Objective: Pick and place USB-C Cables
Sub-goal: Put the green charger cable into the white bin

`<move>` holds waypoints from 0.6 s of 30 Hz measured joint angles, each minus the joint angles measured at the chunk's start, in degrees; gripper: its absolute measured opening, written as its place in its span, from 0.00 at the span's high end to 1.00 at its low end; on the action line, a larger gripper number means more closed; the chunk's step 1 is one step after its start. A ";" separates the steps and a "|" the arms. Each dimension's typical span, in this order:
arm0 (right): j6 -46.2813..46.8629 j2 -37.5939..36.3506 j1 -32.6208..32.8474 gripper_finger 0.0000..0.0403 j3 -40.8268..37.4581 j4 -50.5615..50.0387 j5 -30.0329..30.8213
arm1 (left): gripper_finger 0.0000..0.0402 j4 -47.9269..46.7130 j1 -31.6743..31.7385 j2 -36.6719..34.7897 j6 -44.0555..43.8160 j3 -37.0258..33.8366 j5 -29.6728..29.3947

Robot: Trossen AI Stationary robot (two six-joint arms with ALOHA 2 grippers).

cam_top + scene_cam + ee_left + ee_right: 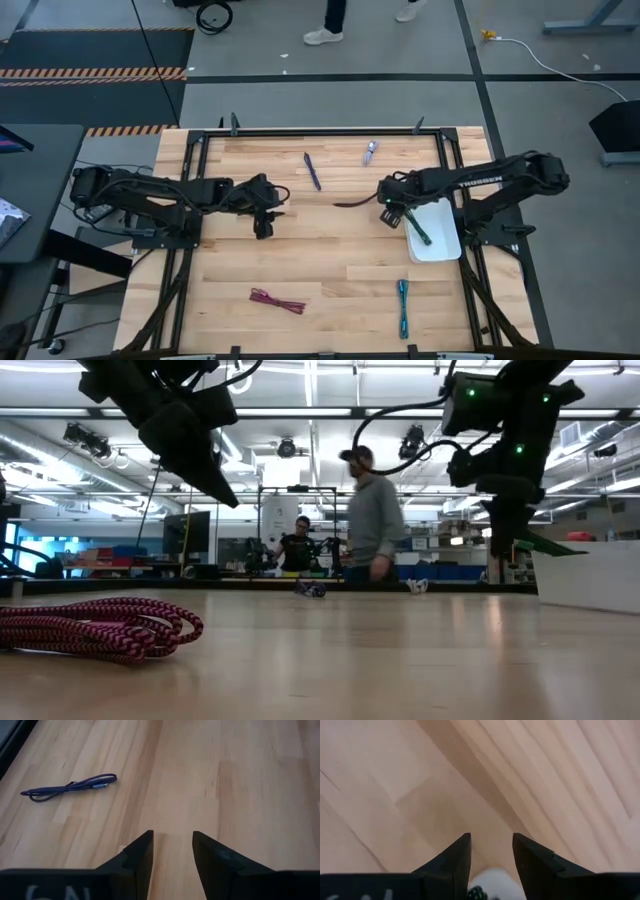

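Risk sits at 3 o'clock: right gripper (397, 216), jaws apart, above tray (445, 250); green cable (420, 229) could snag. Left gripper (263, 226) idles, jaws apart.

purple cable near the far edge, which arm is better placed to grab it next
Left, probably. The dark purple cable lies just ahead of the left gripper, whose fingers are open and empty. The right gripper hangs beside the white tray, where the green cable lies.

Mostly bare table (330, 250) between both arms
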 joint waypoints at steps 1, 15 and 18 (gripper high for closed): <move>0.91 -0.30 0.11 0.62 0.42 -1.36 -0.07 | 0.64 0.08 0.00 0.00 -0.04 0.00 0.00; 7.81 -2.51 0.93 0.62 1.02 -12.09 -4.93 | 0.64 -0.04 0.00 0.00 -1.60 0.00 0.04; 7.57 -2.71 0.95 0.62 1.07 -12.14 -2.80 | 0.64 -0.11 0.00 0.00 -1.60 0.00 0.04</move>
